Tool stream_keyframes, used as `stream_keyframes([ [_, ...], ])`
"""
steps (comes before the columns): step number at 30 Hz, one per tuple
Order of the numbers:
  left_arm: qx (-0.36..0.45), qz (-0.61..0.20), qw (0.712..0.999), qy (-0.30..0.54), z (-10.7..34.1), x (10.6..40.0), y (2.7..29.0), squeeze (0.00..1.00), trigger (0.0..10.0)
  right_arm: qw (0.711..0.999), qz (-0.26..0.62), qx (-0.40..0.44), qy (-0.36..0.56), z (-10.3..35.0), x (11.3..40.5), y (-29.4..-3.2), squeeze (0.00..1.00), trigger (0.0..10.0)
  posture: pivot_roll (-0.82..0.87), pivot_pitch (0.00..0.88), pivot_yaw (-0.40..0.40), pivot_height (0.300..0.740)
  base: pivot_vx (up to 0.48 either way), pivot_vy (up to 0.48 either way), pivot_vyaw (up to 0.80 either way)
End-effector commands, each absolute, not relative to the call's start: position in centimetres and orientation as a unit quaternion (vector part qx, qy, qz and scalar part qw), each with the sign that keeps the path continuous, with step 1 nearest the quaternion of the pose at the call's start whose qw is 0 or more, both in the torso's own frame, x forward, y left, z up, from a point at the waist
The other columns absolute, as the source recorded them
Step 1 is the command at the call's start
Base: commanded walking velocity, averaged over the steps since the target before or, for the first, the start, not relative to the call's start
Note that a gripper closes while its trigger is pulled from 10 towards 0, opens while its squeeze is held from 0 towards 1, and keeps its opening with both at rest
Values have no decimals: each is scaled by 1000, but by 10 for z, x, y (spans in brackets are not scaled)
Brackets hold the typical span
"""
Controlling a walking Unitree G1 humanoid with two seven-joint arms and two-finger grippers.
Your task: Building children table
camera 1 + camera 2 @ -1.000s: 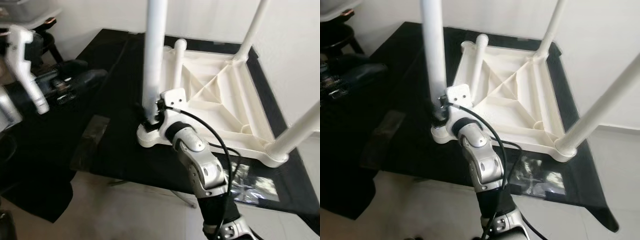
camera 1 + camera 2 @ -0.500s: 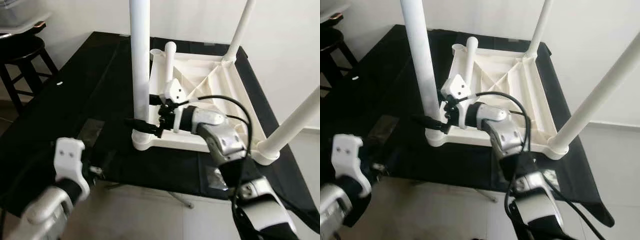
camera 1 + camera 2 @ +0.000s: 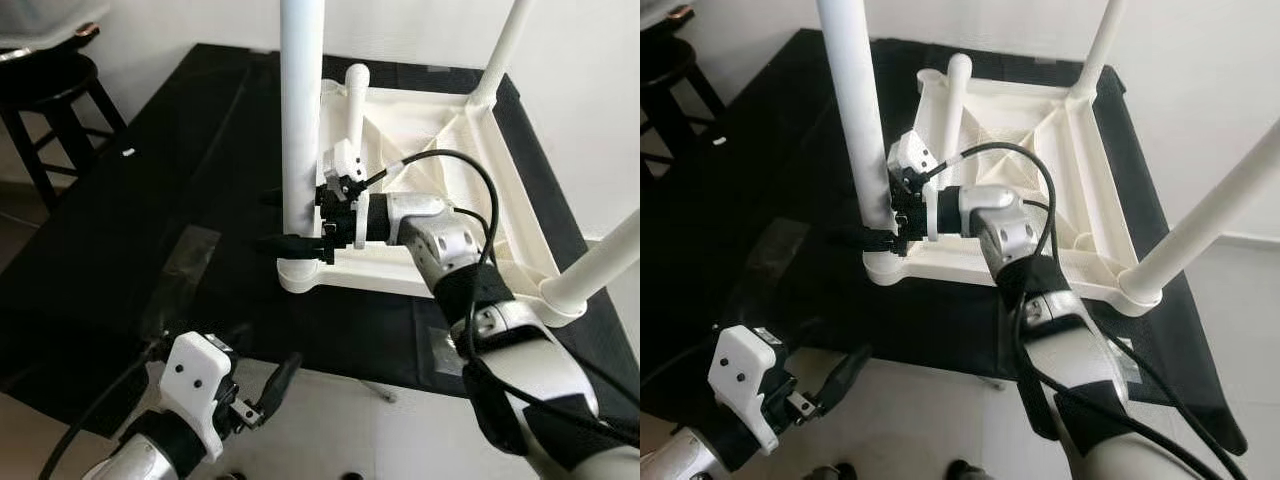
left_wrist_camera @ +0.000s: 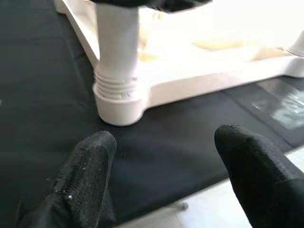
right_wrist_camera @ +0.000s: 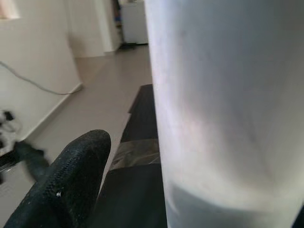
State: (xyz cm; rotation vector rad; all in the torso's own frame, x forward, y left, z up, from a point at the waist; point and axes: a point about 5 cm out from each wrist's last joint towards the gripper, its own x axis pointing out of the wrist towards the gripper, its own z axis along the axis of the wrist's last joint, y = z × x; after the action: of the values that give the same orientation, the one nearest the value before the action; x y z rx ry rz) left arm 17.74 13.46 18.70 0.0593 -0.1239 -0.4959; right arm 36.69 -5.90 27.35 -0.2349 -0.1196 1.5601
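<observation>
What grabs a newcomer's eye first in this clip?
The white table lying upside down on the black cloth, legs pointing up. The right tool straddles the near leg just above its socket, while the left tool hangs open off the cloth's front edge.

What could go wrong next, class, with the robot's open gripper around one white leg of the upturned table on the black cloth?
1. The right gripper stands open around the near leg low, just above its corner socket; a sideways pull could tilt it or cross the thread.
2. The upturned tabletop lies loose on the black cloth, so twisting may slide it.
3. The left gripper hangs open off the edge, not bracing anything.
</observation>
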Motion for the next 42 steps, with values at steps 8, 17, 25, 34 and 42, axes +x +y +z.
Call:
stream_keyframes([
  [8,26,-260,963,-66,182,174,133,0,10000,635,759,-139,-14,270,364,-67,0,0,113,359,-94,740,0,0,0],
  [17,24,-266,961,-71,180,179,131,0,10000,639,757,-133,-39,279,365,-70,0,0,103,356,-94,740,0,0,0],
  [25,22,-262,962,-79,176,183,130,0,10000,730,671,-131,-22,249,363,-75,0,0,34,336,-141,740,0,0,0],
  [34,19,-259,962,-85,174,190,132,0,10000,963,264,-6,51,166,270,-70,0,0,-26,308,-107,740,0,0,0],
  [42,27,-261,961,-88,171,196,135,0,10000,960,278,-3,34,174,273,-50,0,0,-3,285,-108,740,0,0,0],
])
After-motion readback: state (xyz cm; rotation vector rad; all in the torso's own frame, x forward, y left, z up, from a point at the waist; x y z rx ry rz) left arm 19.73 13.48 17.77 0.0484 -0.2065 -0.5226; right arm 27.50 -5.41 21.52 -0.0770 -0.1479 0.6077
